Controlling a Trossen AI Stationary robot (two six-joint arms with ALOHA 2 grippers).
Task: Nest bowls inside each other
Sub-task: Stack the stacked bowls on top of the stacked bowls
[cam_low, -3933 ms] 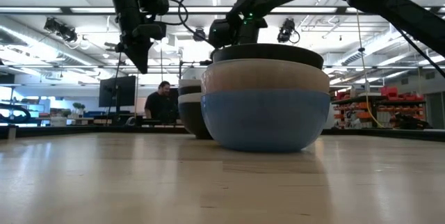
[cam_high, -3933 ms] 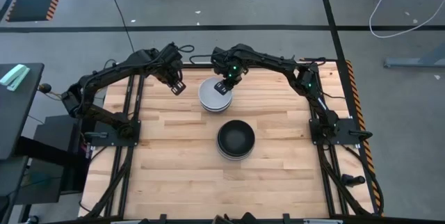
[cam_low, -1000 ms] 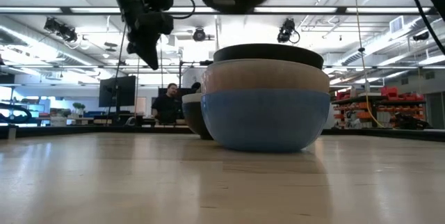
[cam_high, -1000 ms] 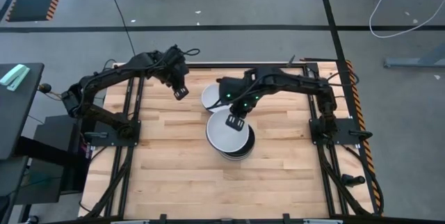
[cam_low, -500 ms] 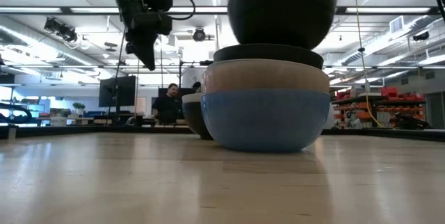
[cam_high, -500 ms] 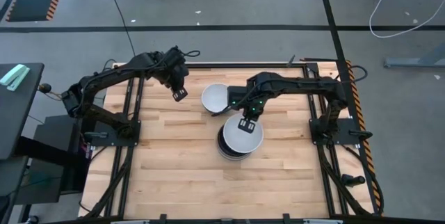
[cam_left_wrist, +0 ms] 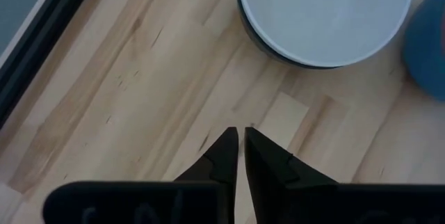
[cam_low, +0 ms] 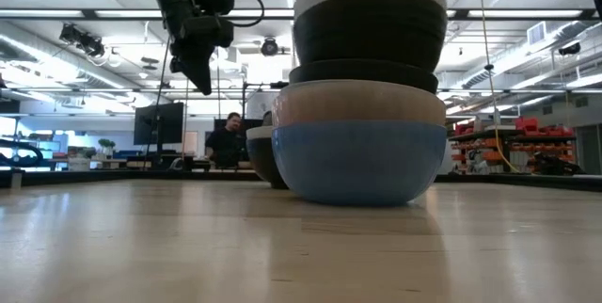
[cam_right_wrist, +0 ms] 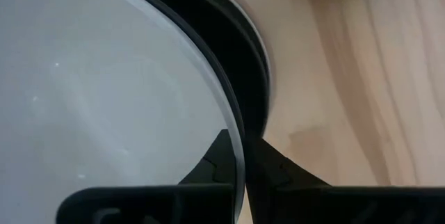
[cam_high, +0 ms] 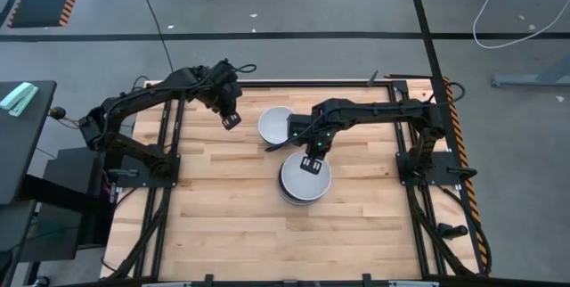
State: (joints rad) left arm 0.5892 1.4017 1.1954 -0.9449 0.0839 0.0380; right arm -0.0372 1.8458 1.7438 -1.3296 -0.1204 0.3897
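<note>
A stack of bowls stands mid-table: blue at the bottom, a salmon-pink one in it, then a black rim. Directly over it are a grey-white bowl and the black bowl it sits in, with my right gripper shut on them. Their underside meets the stack's black rim; I cannot tell if they rest on it. A second stack, a white bowl in a dark one, stands farther back. My left gripper hangs shut beside that stack, above the table's far left, touching nothing. My right gripper pinches the rim of the grey-white bowl on its far side. One finger is inside the bowl and the other outside, and both point steeply down. The nested bowls stay upright and level, their bottom inside the stack's top black bowl.
Bare wooden tabletop lies near and left of the bowls, inside a dark metal frame. In the low view, a person sits at a desk in the room beyond the table.
My right gripper has come down, drifting slightly toward the table's right edge, and carried the grey-white and black bowls with it. A second ago they hung high above the mid-table stack; now they sit level at its top rim.
</note>
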